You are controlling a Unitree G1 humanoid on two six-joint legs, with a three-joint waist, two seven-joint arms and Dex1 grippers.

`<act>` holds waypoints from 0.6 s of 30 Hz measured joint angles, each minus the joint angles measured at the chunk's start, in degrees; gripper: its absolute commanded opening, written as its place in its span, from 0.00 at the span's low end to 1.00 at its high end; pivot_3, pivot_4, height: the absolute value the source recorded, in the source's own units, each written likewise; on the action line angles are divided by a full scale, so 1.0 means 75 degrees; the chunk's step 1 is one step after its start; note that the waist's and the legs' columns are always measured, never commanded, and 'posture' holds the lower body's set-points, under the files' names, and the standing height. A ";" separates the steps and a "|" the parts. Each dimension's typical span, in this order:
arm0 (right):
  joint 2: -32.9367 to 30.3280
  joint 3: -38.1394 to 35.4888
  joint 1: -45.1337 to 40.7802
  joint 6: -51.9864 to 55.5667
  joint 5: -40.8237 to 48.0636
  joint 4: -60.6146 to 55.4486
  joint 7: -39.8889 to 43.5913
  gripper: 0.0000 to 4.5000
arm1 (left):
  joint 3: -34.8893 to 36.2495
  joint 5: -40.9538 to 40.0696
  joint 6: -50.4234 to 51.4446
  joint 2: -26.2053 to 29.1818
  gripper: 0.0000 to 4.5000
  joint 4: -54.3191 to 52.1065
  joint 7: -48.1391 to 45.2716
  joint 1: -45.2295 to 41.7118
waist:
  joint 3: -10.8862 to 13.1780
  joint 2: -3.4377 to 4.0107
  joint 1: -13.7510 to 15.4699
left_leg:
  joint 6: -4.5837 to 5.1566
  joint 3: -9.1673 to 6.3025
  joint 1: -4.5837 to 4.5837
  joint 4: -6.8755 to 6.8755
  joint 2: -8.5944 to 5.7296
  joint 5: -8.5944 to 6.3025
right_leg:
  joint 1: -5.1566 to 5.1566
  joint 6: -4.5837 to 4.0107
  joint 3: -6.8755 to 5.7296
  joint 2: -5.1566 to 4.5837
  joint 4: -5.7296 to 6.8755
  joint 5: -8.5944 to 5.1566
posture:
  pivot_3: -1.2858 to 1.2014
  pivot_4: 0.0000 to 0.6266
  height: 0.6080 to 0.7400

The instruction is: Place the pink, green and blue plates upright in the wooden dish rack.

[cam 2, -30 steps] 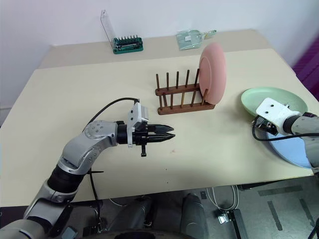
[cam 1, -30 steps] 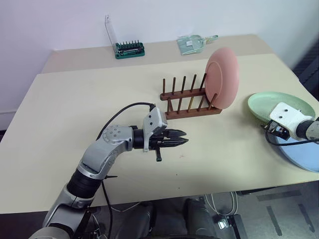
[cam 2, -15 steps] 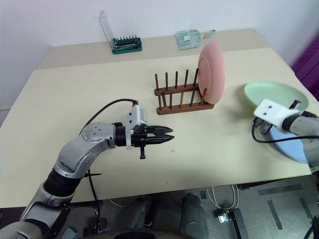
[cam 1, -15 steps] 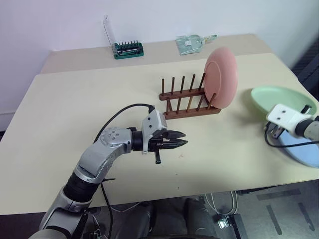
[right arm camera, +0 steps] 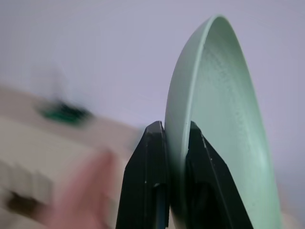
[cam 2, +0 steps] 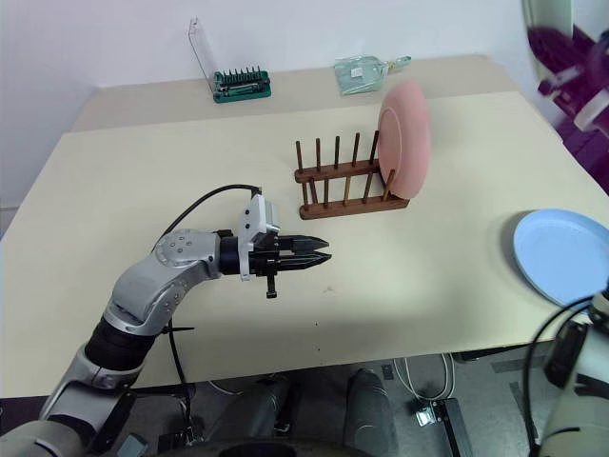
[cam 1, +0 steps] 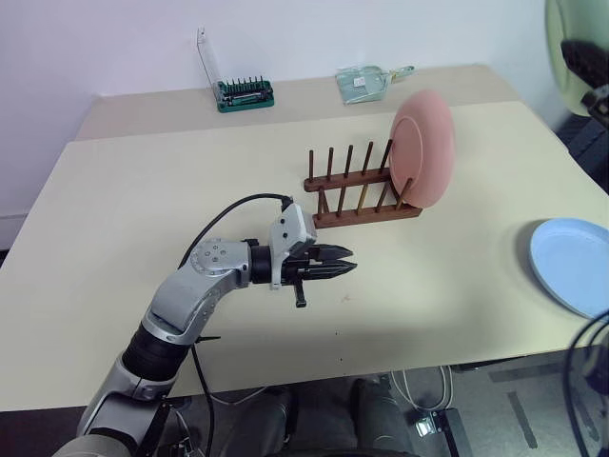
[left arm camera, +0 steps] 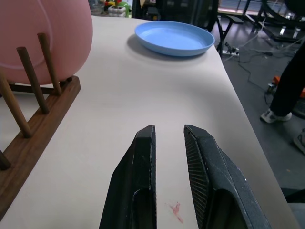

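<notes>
1. My right gripper [right arm camera: 174, 143] is clamped on the green plate [right arm camera: 224, 124] rim, high right of the wooden dish rack [cam 1: 362, 195].
2. My left gripper [cam 1: 344, 268] is slightly open and empty, in front of the rack.
3. The pink plate [cam 1: 424, 148] stands in the rack's right end; the blue plate [cam 1: 576, 265] lies on the beige table [cam 1: 143, 209], well right.

**Matt plastic, dark wood, smooth table**

The pink plate [cam 1: 424, 148], blue plate [cam 1: 572, 264] and green plate [right arm camera: 224, 119] look like matt plastic; the green one shows a faint speckled grain. The rack [cam 1: 362, 186] is dark brown wood with a slight sheen. The table [cam 1: 143, 209] is smooth, matt and beige. The left tool [left arm camera: 169, 157] has black fingers [left arm camera: 136, 186] of smooth, faintly shiny plastic. The far bit holder [cam 1: 247, 93] is green plastic with a clear lid.
</notes>
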 measured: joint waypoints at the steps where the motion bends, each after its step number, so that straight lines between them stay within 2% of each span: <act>1: 0.0250 -0.0052 -0.0244 0.0408 0.0860 -0.0396 -0.0151 0.01 | 0.0058 0.0001 0.0000 0.0033 0.21 0.0048 0.0008 0.0019 | -0.0001 0.0002 -0.0005 | 0.0000 -0.0001 0.0001 -0.0001 0.0002 0.0000 | -0.0001 0.0000 -0.0001 0.0000 0.0003 0.0000 | 0.52 0.24 1.00; 5: 0.1168 0.0189 -0.0871 0.1416 0.3478 -0.1175 -0.1224 0.01 | 0.0357 0.0002 -0.0004 0.0339 0.21 0.0222 0.0002 0.0217 | -0.0002 -0.0006 0.0017 | 0.0000 -0.0003 0.0000 0.0010 0.0001 0.0000 | 0.0004 -0.0008 -0.0002 -0.0001 0.0003 0.0005 | 0.52 0.24 1.00; 8: 0.1901 0.0769 -0.1194 0.1826 0.4527 -0.0834 -0.2621 0.01 | 0.0672 0.0004 -0.0043 0.0575 0.21 0.0336 -0.0002 0.0259 | -0.0002 -0.0008 0.0033 | 0.0000 -0.0004 0.0000 0.0019 -0.0001 0.0001 | 0.0006 -0.0015 -0.0005 -0.0002 0.0008 0.0010 | 0.52 0.24 1.00; 12: 0.2295 0.1092 -0.1290 0.1895 0.5034 -0.0008 -0.4109 0.01 | 0.0789 0.0003 -0.0062 0.0604 0.21 0.0339 0.0012 0.0261 | -0.0002 -0.0009 0.0039 | 0.0002 -0.0013 -0.0010 0.0016 -0.0007 0.0000 | 0.0004 -0.0015 -0.0013 -0.0004 0.0011 0.0010 | 0.52 0.24 1.00; 18: 0.2296 0.1434 -0.0974 0.1894 0.4589 0.0496 -0.4750 0.01 | 0.0887 0.0001 -0.0061 0.0570 0.21 0.0248 0.0149 0.0360 | -0.0002 -0.0008 -0.0031 | 0.0002 -0.0008 -0.0010 0.0004 -0.0003 0.0000 | -0.0006 -0.0015 -0.0017 -0.0002 0.0014 0.0010 | 0.52 0.24 1.00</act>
